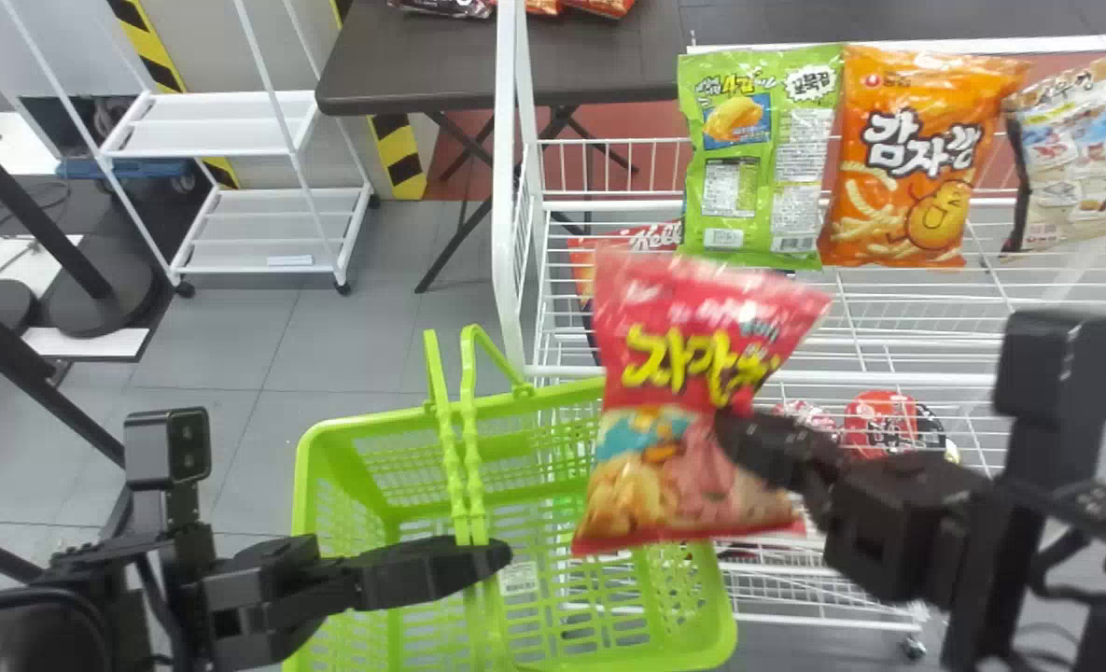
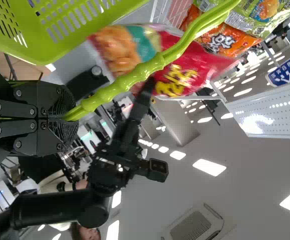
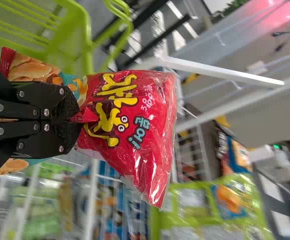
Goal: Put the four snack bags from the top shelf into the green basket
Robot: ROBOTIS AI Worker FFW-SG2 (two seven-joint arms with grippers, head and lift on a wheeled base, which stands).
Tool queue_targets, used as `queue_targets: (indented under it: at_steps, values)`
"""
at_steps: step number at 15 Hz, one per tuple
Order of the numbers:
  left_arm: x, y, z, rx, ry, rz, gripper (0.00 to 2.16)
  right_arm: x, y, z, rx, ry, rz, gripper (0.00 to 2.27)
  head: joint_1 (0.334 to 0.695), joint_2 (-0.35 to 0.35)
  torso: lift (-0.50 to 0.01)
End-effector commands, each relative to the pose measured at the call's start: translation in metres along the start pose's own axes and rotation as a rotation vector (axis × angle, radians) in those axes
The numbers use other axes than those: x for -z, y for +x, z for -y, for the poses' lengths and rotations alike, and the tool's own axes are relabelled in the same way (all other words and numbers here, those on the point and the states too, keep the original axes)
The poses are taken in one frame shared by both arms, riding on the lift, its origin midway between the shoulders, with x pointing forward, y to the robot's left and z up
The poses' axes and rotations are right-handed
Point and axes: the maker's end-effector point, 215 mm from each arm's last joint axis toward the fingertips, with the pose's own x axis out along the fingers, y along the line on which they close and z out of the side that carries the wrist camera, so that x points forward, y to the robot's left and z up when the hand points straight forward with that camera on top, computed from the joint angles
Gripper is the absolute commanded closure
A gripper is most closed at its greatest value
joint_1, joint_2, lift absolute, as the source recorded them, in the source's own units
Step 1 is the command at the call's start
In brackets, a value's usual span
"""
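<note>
Right of centre in the head view, the red snack bag (image 1: 683, 373), presumably light, slippery, crushable and best held by slack film, was pinched mid-face by the closed right gripper (image 3: 73, 120) over the green basket (image 1: 327, 504), whose handles (image 1: 474, 467) were clamped in the left gripper (image 2: 70, 116).

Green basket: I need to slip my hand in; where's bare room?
Likely between the basket's left rim and raised handles, beyond the left fingers. Crowded: right of the handles, where the red bag hangs overhead.
</note>
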Motion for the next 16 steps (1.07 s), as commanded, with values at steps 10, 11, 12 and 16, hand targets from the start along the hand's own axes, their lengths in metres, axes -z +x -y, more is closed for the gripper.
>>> queue_targets:
  at_steps: [10, 11, 12, 16]
  values:
    - [0.009, 0.019, 0.009, 0.045, -0.046, -0.039, 2.15, 0.102, 0.124, -0.109, -0.16, -0.209, -0.194, 0.23, 0.695, 0.35, -0.004]
    - [0.008, 0.018, 0.009, 0.043, -0.045, -0.038, 2.15, 0.096, 0.118, -0.103, -0.152, -0.203, -0.183, 0.0, 0.695, 0.35, -0.004]
    - [0.008, 0.018, 0.009, 0.043, -0.045, -0.038, 2.15, 0.084, 0.107, -0.093, -0.139, -0.199, -0.159, 0.0, 0.695, 0.35, -0.004]
    - [0.005, 0.021, 0.009, 0.047, -0.036, -0.042, 2.15, 0.026, 0.052, -0.018, -0.036, -0.109, -0.054, 0.06, 0.695, 0.336, -0.004]
